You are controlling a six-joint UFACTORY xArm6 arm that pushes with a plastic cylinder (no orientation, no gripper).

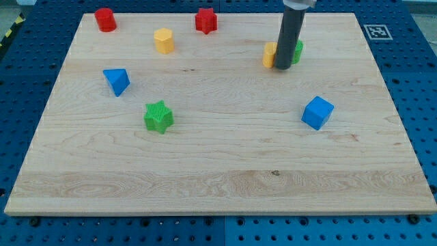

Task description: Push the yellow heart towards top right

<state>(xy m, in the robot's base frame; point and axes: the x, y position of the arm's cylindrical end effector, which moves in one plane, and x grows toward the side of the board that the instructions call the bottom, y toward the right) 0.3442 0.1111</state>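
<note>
Eight blocks — two red, two yellow, two green, one blue cube (317,113) plus a blue triangle; my tip (283,67), no pincer, between yellow heart (270,54) and green block (298,50)

I see a board (205,171) of pale wood, grain running across the view, finish smooth and matt. My rod (290,37) looks dark grey with a dull sheen. The green star (159,117) and red star (205,20) show ribbed sides; the blue cube (317,113) looks plain matt plastic.
</note>
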